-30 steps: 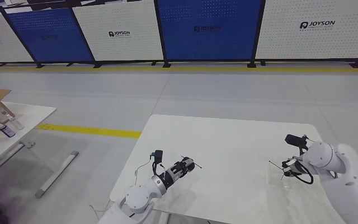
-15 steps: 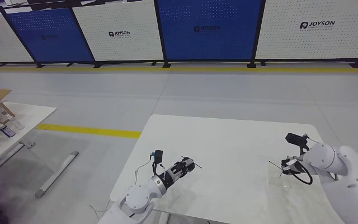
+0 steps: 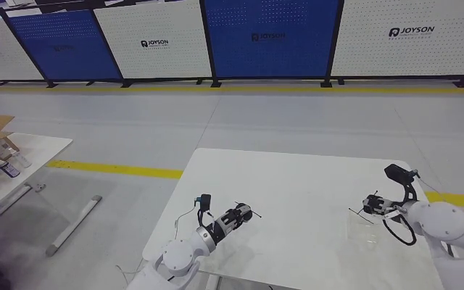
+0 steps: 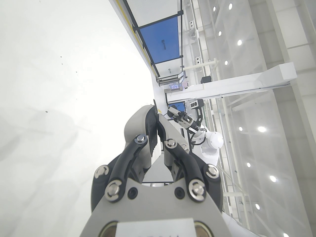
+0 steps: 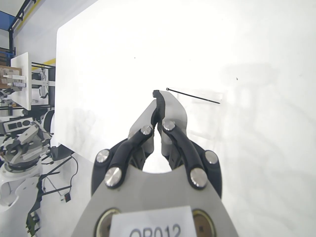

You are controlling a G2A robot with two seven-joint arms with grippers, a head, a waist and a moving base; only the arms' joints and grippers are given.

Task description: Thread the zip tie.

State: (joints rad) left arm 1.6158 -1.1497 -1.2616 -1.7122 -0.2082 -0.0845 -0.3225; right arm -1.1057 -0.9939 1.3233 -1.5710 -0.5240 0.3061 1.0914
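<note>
- Overhead, from the top view: the white rectangular table (image 3: 290, 181) carries both arms; my left gripper (image 3: 244, 212) sits near the table's left front edge, my right gripper (image 3: 370, 205) near its right side, the two well apart; a thin black plastic zip tie (image 3: 355, 214) lies flat on the table just beside the right gripper, on the side toward the table's middle; a clear, see-through plastic piece (image 3: 362, 233) lies close by, nearer the front edge; a small dark sliver pokes out at the left gripper's tip, and I cannot tell what it is.
- From the left wrist view: the left gripper (image 4: 156, 118) has its grey fingers pressed together, black pads meeting, with nothing I can make out between them; it hangs over bare tabletop (image 4: 49, 50); the right gripper (image 4: 179, 117) shows far off beyond it.
- From the right wrist view: the right gripper (image 5: 157, 97) is closed, fingers touching and holding a thin black zip tie, its head showing at the fingertips; another zip tie (image 5: 192, 96) lies on the table (image 5: 123, 38) just beyond the fingertips, apart from them, its small square head nearest the gripper; its pointed end reaches over the clear plastic piece (image 5: 209, 97).
</note>
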